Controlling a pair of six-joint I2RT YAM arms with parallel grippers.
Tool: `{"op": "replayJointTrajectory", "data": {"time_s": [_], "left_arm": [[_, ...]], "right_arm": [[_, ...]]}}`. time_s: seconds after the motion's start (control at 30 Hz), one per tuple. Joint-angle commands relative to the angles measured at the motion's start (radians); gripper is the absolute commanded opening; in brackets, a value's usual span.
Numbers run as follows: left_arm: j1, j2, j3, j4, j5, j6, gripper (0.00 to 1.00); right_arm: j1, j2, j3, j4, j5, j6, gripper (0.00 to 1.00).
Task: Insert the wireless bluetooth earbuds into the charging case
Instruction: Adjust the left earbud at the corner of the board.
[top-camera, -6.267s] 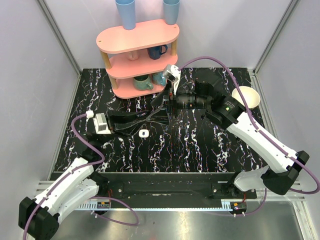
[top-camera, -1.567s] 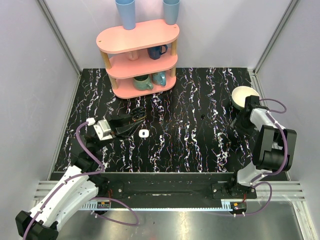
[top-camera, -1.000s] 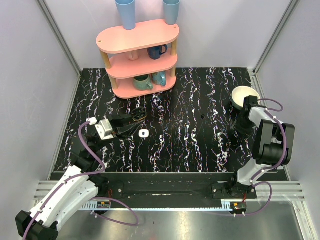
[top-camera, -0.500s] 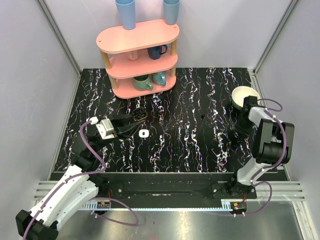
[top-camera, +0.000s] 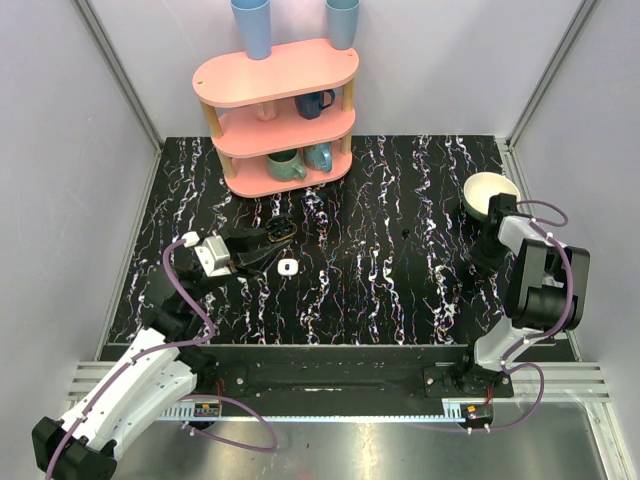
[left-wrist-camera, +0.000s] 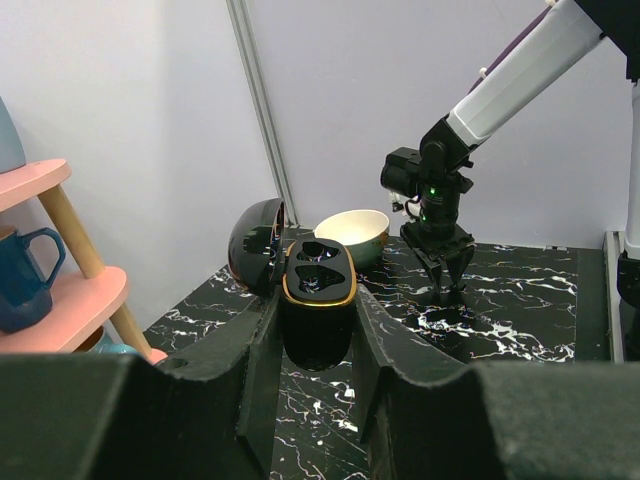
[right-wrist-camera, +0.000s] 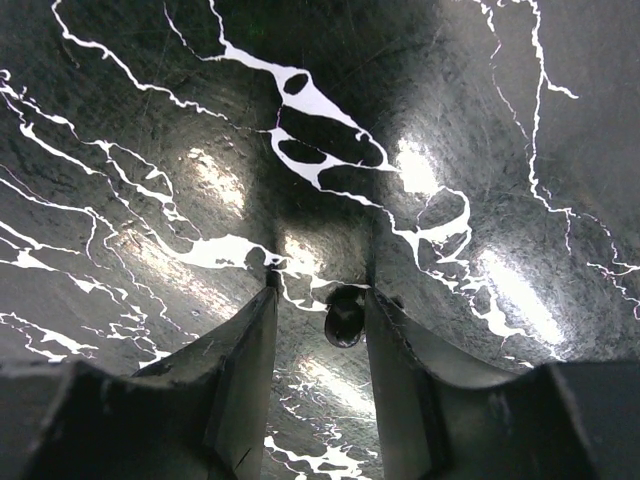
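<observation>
Here the charging case (left-wrist-camera: 318, 325) is gripped between the left jaws, its lid swung open (what sits in its two wells cannot be made out). One small white plastic piece is seen lying on the desk (top-camera: 380, 290) just beside those jaws. The right jaws are parted, tips pointed down at the desk near the bowl (top-camera: 490, 190), and a small dark lump (right-wrist-camera: 343, 317) is seen between them

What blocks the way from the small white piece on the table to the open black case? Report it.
Nothing visible. The small white plastic piece lies on bare black marbled table beside the open black gold-rimmed charging case, clamped in the left fingers, lid swung back.
</observation>
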Motion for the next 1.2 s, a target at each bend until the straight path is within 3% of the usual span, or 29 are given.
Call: {"op": "replayJointTrajectory", "data": {"time_s": [0.0,0.27,0.37,0.4,0.53,1.17], "left_arm": [[-0.002,0.001,0.025,0.042,0.015,0.014,0.00],[-0.004,0.006,0.029,0.043,0.018,0.014,0.00],[-0.002,0.005,0.028,0.042,0.019,0.014,0.00],[-0.002,0.005,0.029,0.042,0.021,0.012,0.00],[-0.002,0.001,0.026,0.037,0.021,0.014,0.00],[-0.002,-0.017,0.020,0.028,0.022,0.015,0.00]], "right_arm": [[-0.011,-0.030,-0.036,0.008,-0.009,0.021,0.46],[-0.013,-0.056,-0.053,0.005,-0.028,0.024,0.44],[-0.013,-0.073,-0.058,0.007,-0.039,0.015,0.50],[-0.013,-0.076,-0.058,0.007,-0.042,0.015,0.57],[-0.013,-0.101,-0.054,0.005,-0.033,0.015,0.60],[-0.013,-0.065,-0.065,0.016,-0.049,0.020,0.50]]}}
